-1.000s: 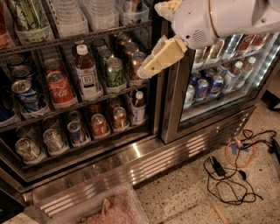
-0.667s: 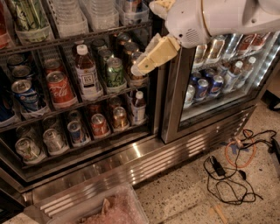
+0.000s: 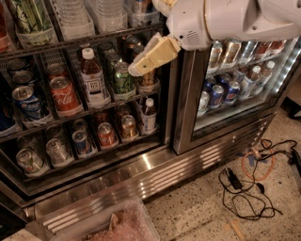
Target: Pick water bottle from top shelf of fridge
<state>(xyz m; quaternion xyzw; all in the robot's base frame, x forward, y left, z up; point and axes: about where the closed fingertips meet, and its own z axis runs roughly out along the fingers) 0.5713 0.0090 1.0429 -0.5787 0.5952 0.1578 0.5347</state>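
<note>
Speckled stone floor [image 3: 202,214] fronting a stainless-steel, glass-doored fridge [image 3: 184,110]; dark wire top shelf [image 3: 80,40] holding a clear ribbed water bottle [image 3: 109,13], cropped above; cream-coloured gripper [image 3: 138,68] just below that shelf, open and empty; red "Coca-Cola" can [image 3: 66,96], next rack down.

White arm extended from upper right, cream hand [image 3: 139,67] angled down-left, top centre

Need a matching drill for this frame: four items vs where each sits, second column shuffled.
1 tool
2 water bottle
3 Coca-Cola can
4 orange cable

a on the floor
b on the top shelf
c just left of the white-capped bottle
d at the open fridge, beside the green can

Pairs: 1-d, 2-b, 3-c, 4-a.
</note>
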